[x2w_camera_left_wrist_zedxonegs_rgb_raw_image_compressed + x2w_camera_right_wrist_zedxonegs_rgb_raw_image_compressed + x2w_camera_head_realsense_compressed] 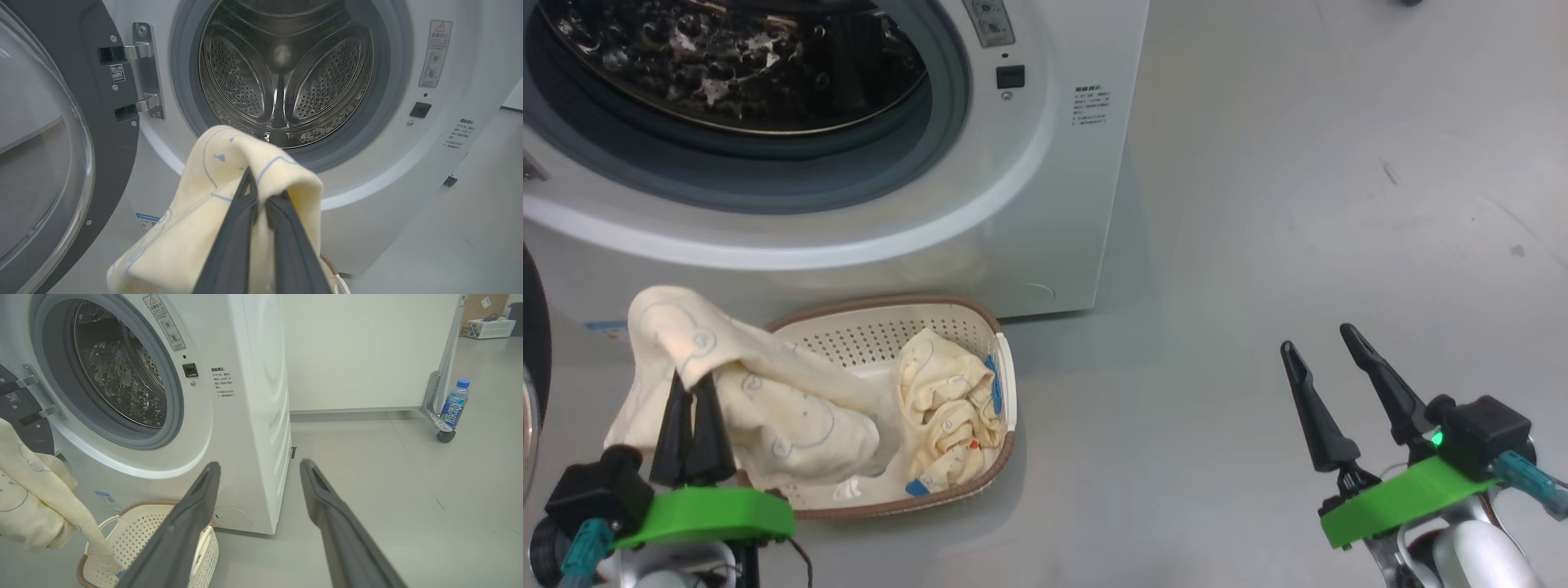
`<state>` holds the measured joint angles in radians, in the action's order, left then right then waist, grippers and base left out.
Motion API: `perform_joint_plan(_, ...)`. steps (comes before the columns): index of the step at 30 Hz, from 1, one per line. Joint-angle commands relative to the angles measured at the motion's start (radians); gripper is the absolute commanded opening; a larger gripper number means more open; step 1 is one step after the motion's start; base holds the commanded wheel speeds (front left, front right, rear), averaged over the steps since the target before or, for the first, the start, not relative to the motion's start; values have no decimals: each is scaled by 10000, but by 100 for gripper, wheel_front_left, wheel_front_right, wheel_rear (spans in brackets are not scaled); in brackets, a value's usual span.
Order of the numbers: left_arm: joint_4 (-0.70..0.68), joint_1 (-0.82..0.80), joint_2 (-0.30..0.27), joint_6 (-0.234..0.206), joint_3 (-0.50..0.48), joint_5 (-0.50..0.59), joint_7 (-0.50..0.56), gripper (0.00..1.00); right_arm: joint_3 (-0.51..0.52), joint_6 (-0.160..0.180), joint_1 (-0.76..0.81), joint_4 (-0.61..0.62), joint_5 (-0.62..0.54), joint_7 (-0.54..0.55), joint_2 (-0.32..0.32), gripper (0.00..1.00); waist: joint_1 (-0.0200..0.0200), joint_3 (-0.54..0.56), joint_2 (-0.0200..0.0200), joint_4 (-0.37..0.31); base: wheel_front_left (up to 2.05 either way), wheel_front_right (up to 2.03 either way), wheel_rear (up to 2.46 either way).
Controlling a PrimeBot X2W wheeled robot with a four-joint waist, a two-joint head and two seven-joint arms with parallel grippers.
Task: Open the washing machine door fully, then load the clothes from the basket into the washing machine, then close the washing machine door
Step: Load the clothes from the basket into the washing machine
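Grey floor (1298, 204) lies before you. The door (102, 134) stands open at left; your left fingers (690, 433) clamp a garment (792, 416) trailing up from the basket (882, 304), before the machine (1045, 204); your right fingers (1311, 400) stand apart.

A smooth grey floor (367, 477) is reflecting soft light, a white partition (359, 351) is standing at twelve o'clock, and a blue-capped bottle (454, 404) is sitting beside its castor (444, 435) at three o'clock.

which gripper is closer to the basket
Left. The left gripper is shut on a cream garment at the basket's left end. The right gripper is open above the floor, well off to the basket's right.
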<state>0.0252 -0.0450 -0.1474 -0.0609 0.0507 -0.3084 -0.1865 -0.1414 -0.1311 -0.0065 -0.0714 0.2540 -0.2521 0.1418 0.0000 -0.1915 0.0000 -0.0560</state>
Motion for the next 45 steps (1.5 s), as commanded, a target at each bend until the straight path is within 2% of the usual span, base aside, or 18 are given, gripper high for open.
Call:
perform_joint_plan(1, -284, -550, -201, 57, -349, -39, -140, 0, -175, 4, -441, 327, -78, -82, 91, 100, 0, -338, 0, -3, 0, 0, 0)
perform_joint_plan(11, 702, -2634, -396, 408, -158, -91, -241, 0, -242, 4, -1072, 396, -152, -92, 69, 100, 0, -1841, 0, -160, 0, 0, 0)
perform_joint_plan(20, 2262, -5059, -752, 899, 22, -135, -204, 0, -357, 4, -1537, 497, -231, -95, -15, 100, 0, -2868, 0, -317, 0, 0, 0)
perform_joint_plan(30, 3773, -7562, -1610, 1152, -61, -46, 148, 0, -606, 4, -1834, 451, -186, -96, -48, 100, 0, -3243, 0, -662, 0, 0, 0)
perform_joint_plan(38, 4837, -9548, -2101, 1315, -74, -108, 632, 0, -794, 4, -1924, 361, -84, -96, -73, 100, 0, -3434, 0, -977, 0, 0, 0)
perform_joint_plan(45, 5978, -10994, -2443, 1392, 303, 209, 1051, 0, -899, 4, -1983, 416, -24, -97, -106, 100, 0, -3953, 0, -1294, 0, 0, 0)
